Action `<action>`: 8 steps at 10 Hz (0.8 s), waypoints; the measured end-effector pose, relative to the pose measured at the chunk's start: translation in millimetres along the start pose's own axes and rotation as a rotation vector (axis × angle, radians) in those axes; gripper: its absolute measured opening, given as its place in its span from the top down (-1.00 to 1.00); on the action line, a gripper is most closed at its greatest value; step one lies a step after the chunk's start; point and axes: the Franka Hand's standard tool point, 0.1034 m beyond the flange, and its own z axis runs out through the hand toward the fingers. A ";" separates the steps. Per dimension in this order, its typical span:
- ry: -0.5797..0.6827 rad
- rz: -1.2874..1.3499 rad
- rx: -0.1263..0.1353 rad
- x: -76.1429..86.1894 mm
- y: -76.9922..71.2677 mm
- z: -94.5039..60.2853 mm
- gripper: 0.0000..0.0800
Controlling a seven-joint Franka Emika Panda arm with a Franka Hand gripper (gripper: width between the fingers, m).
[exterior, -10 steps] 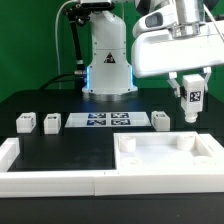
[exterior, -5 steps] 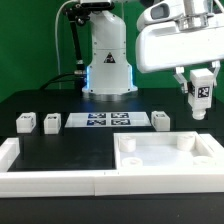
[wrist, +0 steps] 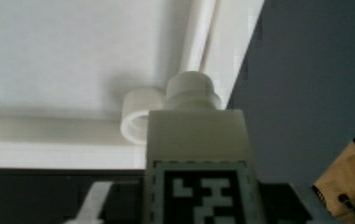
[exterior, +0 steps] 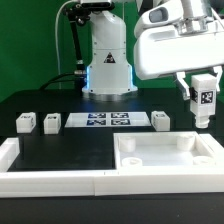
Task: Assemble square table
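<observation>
The fingers (exterior: pixel 186 87) hold one leg (exterior: pixel 205 108) above the square panel (exterior: pixel 165 160), three loose legs (exterior: pixel 25 122) (exterior: pixel 50 123) (exterior: pixel 160 120) lie on the table (exterior: pixel 90 145), and none seems mounted yet.

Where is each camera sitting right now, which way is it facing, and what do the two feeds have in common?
Exterior view: stands apart, opposite the robot base, facing it; base, arm and gripper show.
Wrist view: on the wrist, looking down past the held leg onto the square panel; gripper fingers not clearly visible.
Shared: both show the leg and the square panel.
</observation>
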 end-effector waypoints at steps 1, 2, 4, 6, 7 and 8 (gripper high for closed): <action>0.005 -0.013 -0.002 3.3 2.3 -0.6 0.28; 0.002 -0.014 -0.001 1.0 1.5 0.2 0.28; 0.000 -0.018 -0.001 0.9 2.2 1.5 0.28; 0.001 -0.058 -0.001 16.8 10.0 17.2 0.28; 0.010 -0.060 0.001 23.9 9.9 22.6 0.28; 0.014 -0.069 0.003 26.8 10.7 33.3 0.28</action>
